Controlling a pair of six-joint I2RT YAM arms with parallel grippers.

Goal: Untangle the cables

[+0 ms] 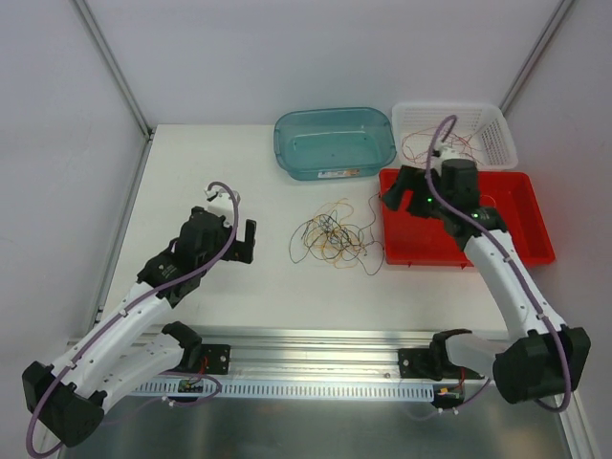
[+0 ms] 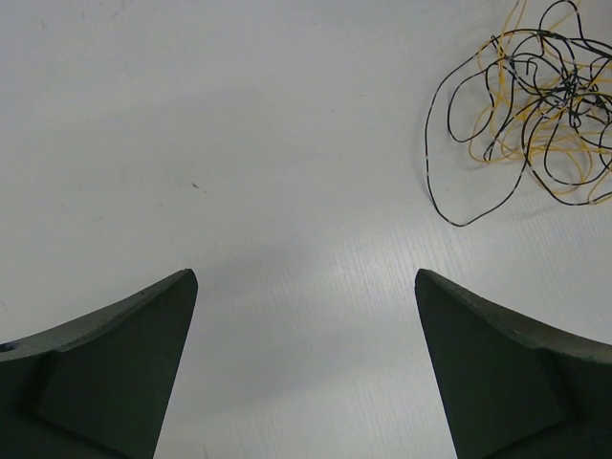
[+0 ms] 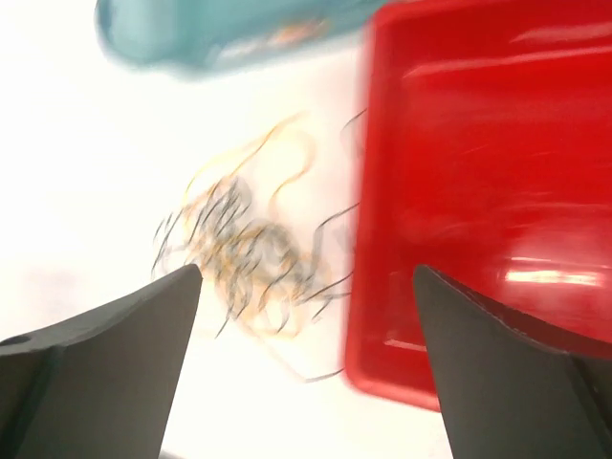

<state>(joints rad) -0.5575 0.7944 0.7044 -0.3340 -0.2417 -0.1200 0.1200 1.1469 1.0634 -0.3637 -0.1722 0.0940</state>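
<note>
A tangle of hair-fine yellow-orange and dark cables (image 1: pixel 330 236) lies on the white table (image 1: pixel 210 172) between the arms, left of the red tray. It shows at the upper right of the left wrist view (image 2: pixel 535 105) and blurred in the right wrist view (image 3: pixel 249 244). Red-brown cables (image 1: pixel 449 145) lie in the white basket. My left gripper (image 1: pixel 247 241) is open and empty, left of the tangle. My right gripper (image 1: pixel 404 194) is open and empty, above the red tray's left edge, right of the tangle.
A teal tub (image 1: pixel 335 143) stands at the back centre. A white mesh basket (image 1: pixel 497 124) stands at the back right. A red tray (image 1: pixel 516 225) lies in front of the basket, also seen in the right wrist view (image 3: pixel 478 191). A metal rail (image 1: pixel 316 368) runs along the near edge.
</note>
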